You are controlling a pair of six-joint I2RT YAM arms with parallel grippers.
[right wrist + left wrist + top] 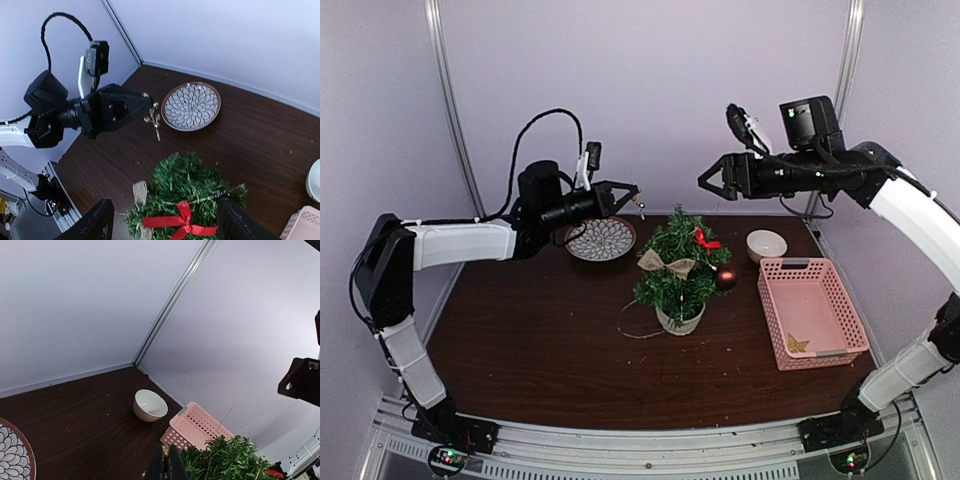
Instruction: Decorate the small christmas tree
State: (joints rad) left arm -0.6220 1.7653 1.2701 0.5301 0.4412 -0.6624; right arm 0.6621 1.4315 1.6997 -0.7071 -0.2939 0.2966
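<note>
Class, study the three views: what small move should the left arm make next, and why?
Probably ease the left gripper toward the small christmas tree: it is shut on a little gold ornament dangling in the air, apart from the branches.

table [520, 340]: dark wood, smooth; basket [815, 312]: pink plastic (perforated); small christmas tree [685, 285]: tinsel-like needles

Soft, even room light, with no hard shadows anywhere.
The pale walls [650, 90] glow faintly lilac, and the dark table [520, 340] shows only a dull sheen. Any shadow under the tree [678, 265] is barely there. From above everything looks sharp, though the rail [450, 110] at the left bows with the lens. Both wrist views sit tilted. The right arm's white shell [918, 225] is almost washed out.
</note>
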